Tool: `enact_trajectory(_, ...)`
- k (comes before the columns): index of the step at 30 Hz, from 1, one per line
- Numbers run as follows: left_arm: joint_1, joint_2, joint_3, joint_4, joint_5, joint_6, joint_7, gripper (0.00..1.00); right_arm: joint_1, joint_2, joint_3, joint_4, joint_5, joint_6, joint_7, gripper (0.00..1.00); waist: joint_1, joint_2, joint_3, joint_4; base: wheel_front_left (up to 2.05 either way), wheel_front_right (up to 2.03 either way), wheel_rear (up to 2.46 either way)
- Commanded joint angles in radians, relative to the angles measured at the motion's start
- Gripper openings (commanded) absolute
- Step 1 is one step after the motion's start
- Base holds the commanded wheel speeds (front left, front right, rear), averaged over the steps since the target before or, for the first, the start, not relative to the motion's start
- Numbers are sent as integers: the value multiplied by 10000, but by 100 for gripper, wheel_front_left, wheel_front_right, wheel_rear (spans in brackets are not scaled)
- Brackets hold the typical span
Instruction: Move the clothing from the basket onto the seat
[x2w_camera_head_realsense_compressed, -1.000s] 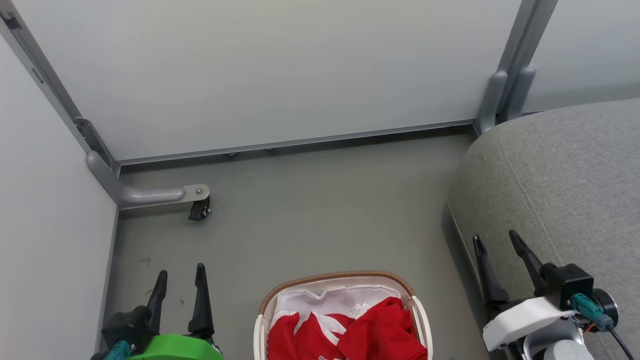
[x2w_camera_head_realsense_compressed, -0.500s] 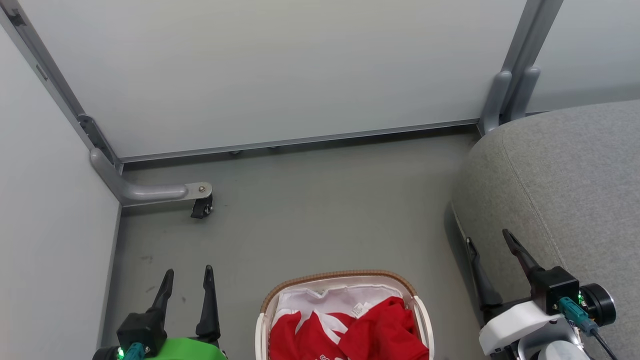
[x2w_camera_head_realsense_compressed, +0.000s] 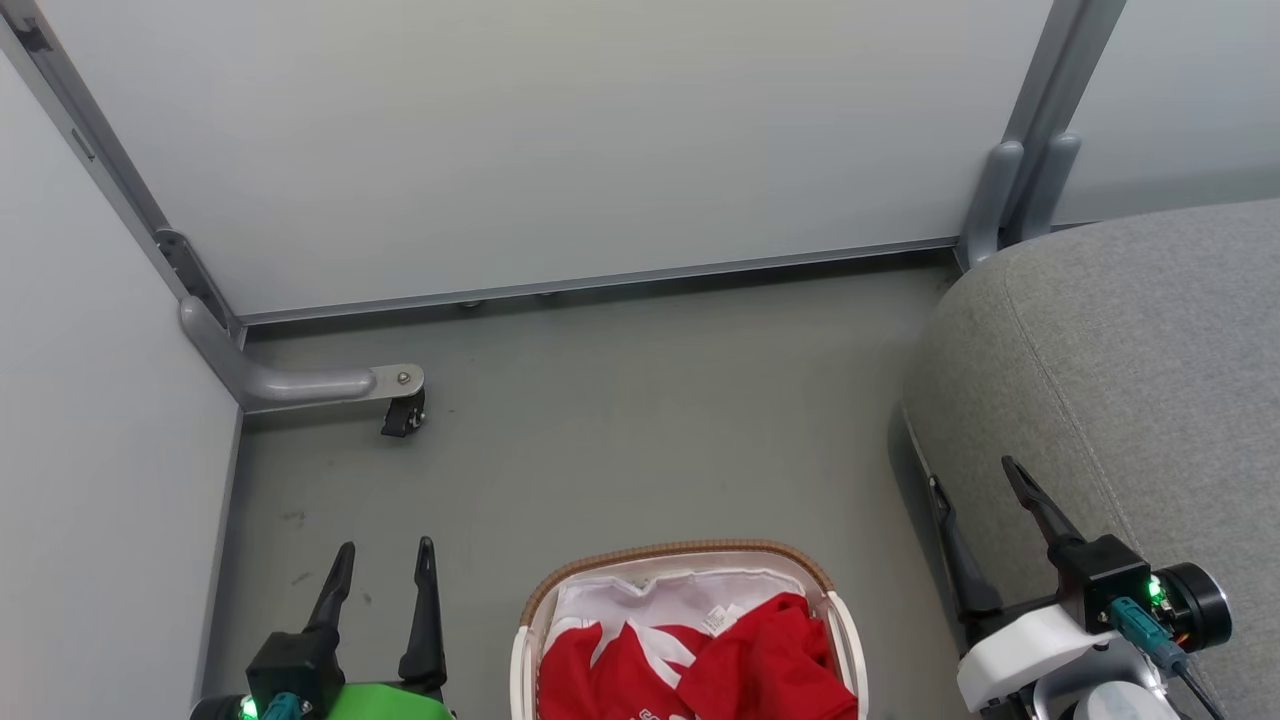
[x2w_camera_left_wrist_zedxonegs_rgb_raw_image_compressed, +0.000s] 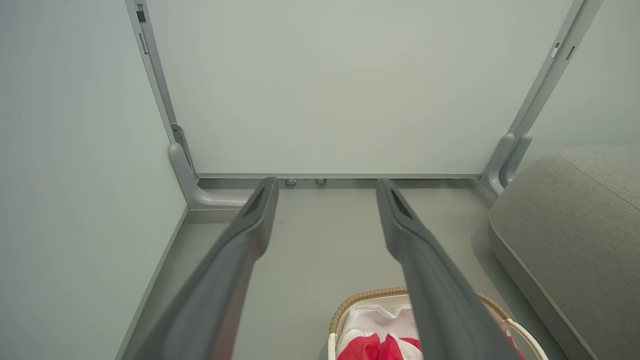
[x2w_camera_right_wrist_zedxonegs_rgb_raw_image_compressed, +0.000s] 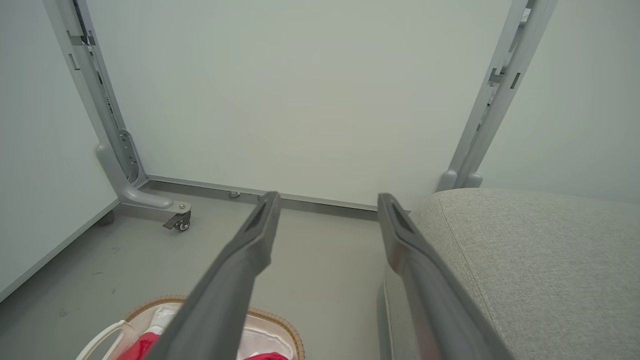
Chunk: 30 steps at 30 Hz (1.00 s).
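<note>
Right, both arms hang idle and nothing is picked up yet. My left gripper (x2w_camera_head_realsense_compressed: 386, 543), two long dark fingers on a green wrist, stands spread wide and empty over the bare grey floor (x2w_camera_head_realsense_compressed: 620, 420), left of the oval white plastic laundry basket with the brown woven rim (x2w_camera_head_realsense_compressed: 680, 549). My right gripper (x2w_camera_head_realsense_compressed: 968, 471) is just as wide and just as empty. Its fingers are close against the side of the large grey fabric sofa seat (x2w_camera_head_realsense_compressed: 1130, 380); whether they touch it I cannot tell.

The bright red garments with white stripes (x2w_camera_head_realsense_compressed: 700, 660) lie bunched in the basket on the white cloth liner (x2w_camera_head_realsense_compressed: 650, 595). The basket stands on the floor well away from its far edge and far-left corner, near the seat's rounded corner.

My worries from here:
- A deep pinch could catch the liner with the red fabric and lift the liner, or the whole light basket.
- The two garments overlap, so one grab may drag the other half out and drop it on the floor between basket and seat.
- A finger could hook the white side handle (x2w_camera_right_wrist_zedxonegs_rgb_raw_image_compressed: 102, 339) on the way in.
- Swinging the right arm from where it sits could scrape the upholstery.
- The head view cuts off the basket's near half, so I judge depth poorly there.
</note>
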Motion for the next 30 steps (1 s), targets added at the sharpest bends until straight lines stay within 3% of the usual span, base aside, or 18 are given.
enact_trajectory(1,91,66,-2,32,14,34,-38,100,111,-57,-8,-25,7,1,-49,100,0,0,-2,-2,0,0,0)
enact_trajectory(19,65,65,-60,60,-39,-9,-38,100,55,-57,-31,-118,-6,1,-49,100,0,0,163,-42,0,0,0)
enact_trajectory(30,-607,62,-561,459,265,-108,-23,100,-447,-57,-72,-270,-119,1,-48,100,0,0,1081,-165,0,0,0)
